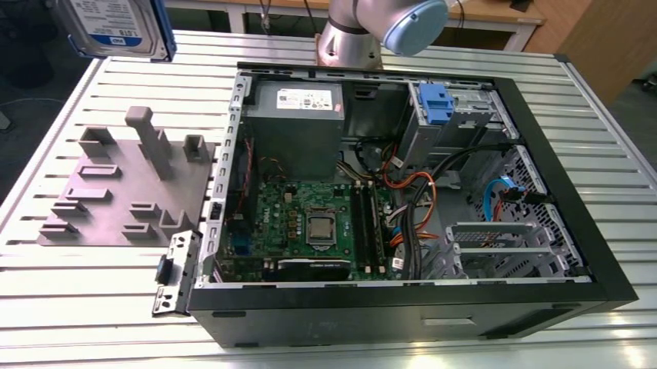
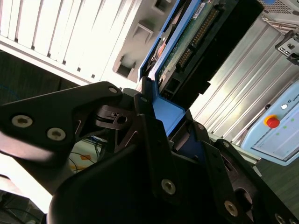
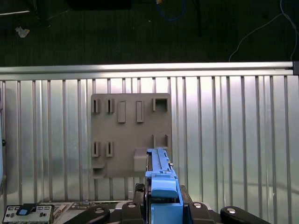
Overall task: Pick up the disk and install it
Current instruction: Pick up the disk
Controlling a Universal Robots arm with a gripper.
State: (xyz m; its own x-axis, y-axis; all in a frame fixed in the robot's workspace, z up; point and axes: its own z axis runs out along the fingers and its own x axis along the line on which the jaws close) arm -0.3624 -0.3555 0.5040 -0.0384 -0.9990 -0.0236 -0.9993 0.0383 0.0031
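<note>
The disk [image 1: 111, 26] hangs high above the table at the exterior view's upper left, label side showing, with blue side rails. In the second wrist view the disk [image 2: 187, 44] shows its green circuit-board underside, and its blue rail sits between the black fingers [image 2: 152, 135]. My gripper [image 2: 174, 122] is shut on the disk. In the first wrist view the disk [image 3: 160, 170] is seen edge-on, held in my gripper [image 3: 161, 201] above the grey holder plate [image 3: 131, 135].
An open computer case [image 1: 575, 192] lies on the slatted metal table [image 1: 92, 277], with a grey power supply box [image 1: 295, 115] and a blue bracket [image 1: 436, 104] in the drive bay. A grey holder plate [image 1: 113, 192] lies to the exterior view's left of the case. A pendant with a red button [image 2: 272, 122] lies nearby.
</note>
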